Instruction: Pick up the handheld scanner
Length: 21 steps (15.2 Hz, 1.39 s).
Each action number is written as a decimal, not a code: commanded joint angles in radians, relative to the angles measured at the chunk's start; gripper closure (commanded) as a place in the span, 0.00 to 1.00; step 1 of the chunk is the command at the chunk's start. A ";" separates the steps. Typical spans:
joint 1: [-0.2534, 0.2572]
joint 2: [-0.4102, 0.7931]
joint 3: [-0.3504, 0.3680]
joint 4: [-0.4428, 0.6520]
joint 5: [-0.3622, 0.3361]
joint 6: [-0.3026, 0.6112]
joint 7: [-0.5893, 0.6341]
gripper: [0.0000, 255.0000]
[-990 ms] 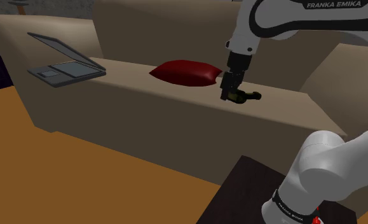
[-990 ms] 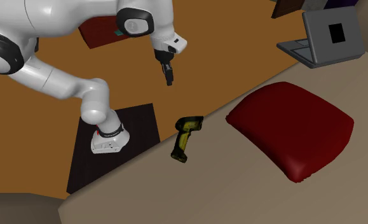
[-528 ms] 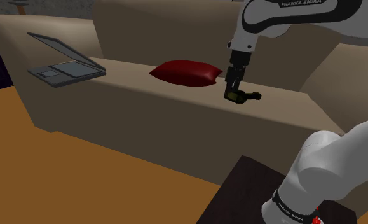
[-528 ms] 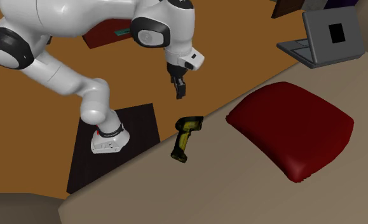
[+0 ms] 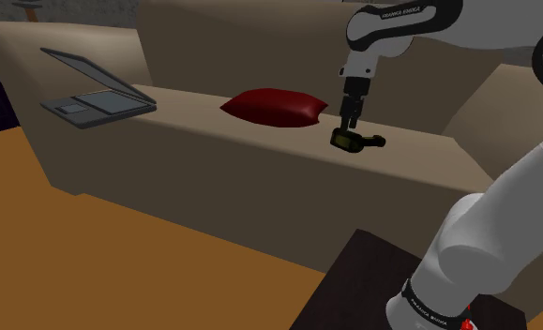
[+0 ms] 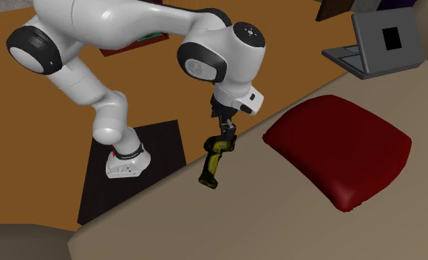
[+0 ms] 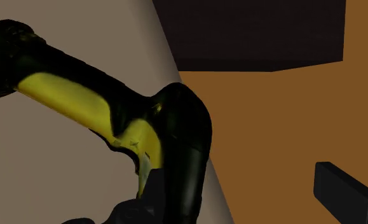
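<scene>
The pick-up is at its approach stage, and nothing has been lifted yet. The handheld scanner (image 6: 213,159), black with yellow panels, lies flat on the beige sofa seat (image 6: 264,214). Its head is right at the seat's front edge and its handle points inward across the seat. A dark red cushion (image 6: 338,148) lies near it with a gap between them, and a grey laptop (image 5: 96,94) sits open well away toward the seat's far end.

The gripper (image 6: 224,129) hangs directly over the scanner's head, pointing down at it. In the wrist view the fingers (image 7: 347,191) stand wide apart. One sits clear of the scanner over the orange floor, and the other is low beside the dark head, where I cannot tell whether it touches. The head sits between them but is not clasped.

By my reading, reaching and lining up are nearly done. What is left is the last bit of descent, closing the fingers on the scanner's body, and raising it off the seat. Because the head sits at the front edge, a nudge could tip the scanner off.
</scene>
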 commanded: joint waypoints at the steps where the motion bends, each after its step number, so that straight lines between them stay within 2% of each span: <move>1: -0.007 0.088 -0.041 0.080 0.022 -0.028 -0.067 0.00; 2: -0.013 0.125 -0.057 0.111 0.032 -0.038 -0.094 0.00; 11: -0.016 0.131 -0.059 0.015 0.033 0.063 -0.104 0.00; 12: -0.016 0.132 -0.059 0.014 0.034 0.064 -0.105 1.00; 21: -0.016 0.131 -0.059 0.015 0.033 0.063 -0.104 1.00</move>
